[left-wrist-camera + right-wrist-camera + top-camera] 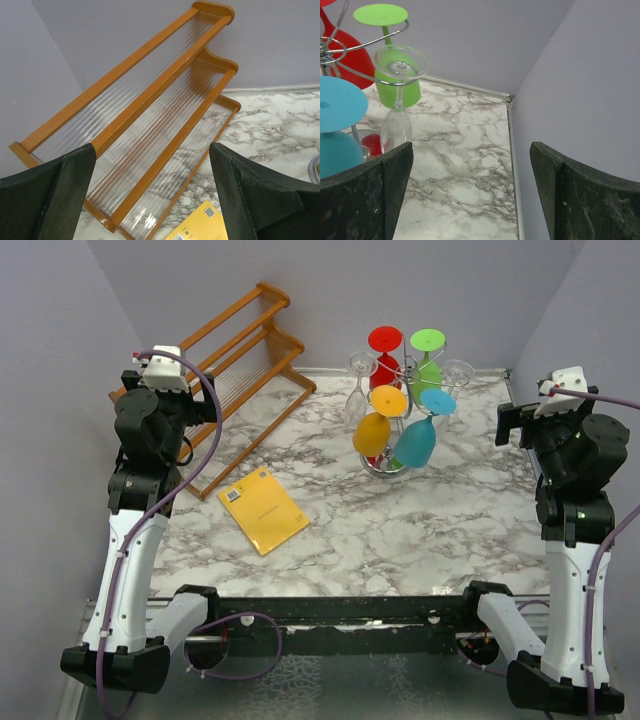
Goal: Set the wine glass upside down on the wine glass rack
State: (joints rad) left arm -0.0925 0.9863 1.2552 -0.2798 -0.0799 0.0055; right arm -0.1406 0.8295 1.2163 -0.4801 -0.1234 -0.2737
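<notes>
Left jaws and right jaws stand released, empty. All glasses hang bowl-down on the rack (386,468), including a clear glass (396,127). None lies on the worktop (400,530). An arm swinging near the rack could knock one off its wire. Coloured bowls hide the hooks, so seating is unclear.

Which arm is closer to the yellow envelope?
Left. The left arm is just left of the envelope, by the wooden rack; the right arm sits across the table.
</notes>
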